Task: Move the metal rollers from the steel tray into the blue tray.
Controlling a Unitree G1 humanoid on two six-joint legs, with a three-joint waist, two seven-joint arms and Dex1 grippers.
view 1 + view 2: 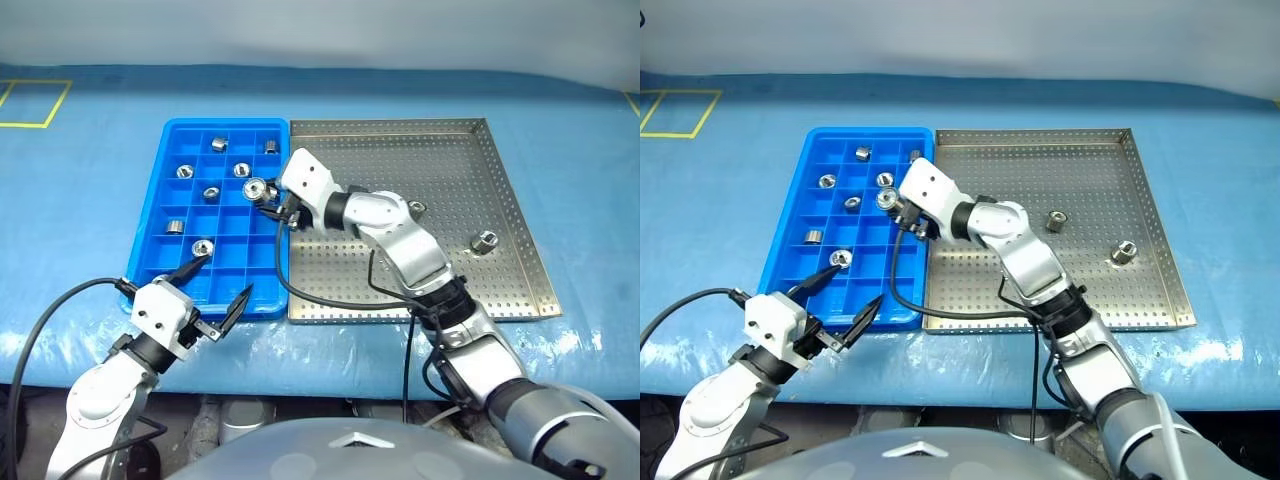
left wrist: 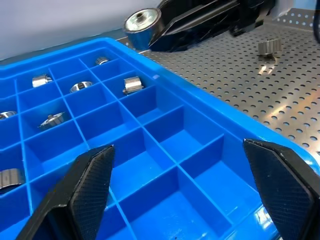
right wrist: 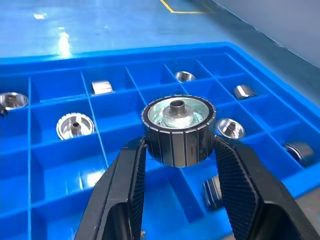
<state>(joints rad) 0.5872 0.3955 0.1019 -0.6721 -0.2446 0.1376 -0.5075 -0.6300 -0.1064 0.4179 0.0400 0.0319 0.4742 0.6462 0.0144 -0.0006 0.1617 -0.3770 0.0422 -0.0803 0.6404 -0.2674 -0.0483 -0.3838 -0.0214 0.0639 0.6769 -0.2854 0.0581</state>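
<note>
The blue tray (image 1: 232,258) lies left of the steel tray (image 1: 500,290), their sides touching. My right gripper (image 1: 262,197) is shut on a metal roller (image 3: 178,127) and holds it above the compartments on the blue tray's right side, near its middle rows. Several rollers (image 1: 219,143) lie in separate compartments of the blue tray. Two more stand on the steel tray's perforated floor: a roller (image 1: 1124,252) at the right and a second roller (image 1: 1054,221) beside my right forearm. My left gripper (image 1: 226,274) is open and empty over the blue tray's near edge.
Both trays rest on a pale blue table cover (image 1: 80,200). A yellow tape square (image 1: 30,100) marks the far left corner. A black cable (image 1: 300,293) from the right wrist loops across the seam between the trays. The table's front edge runs nearer to me than my left gripper.
</note>
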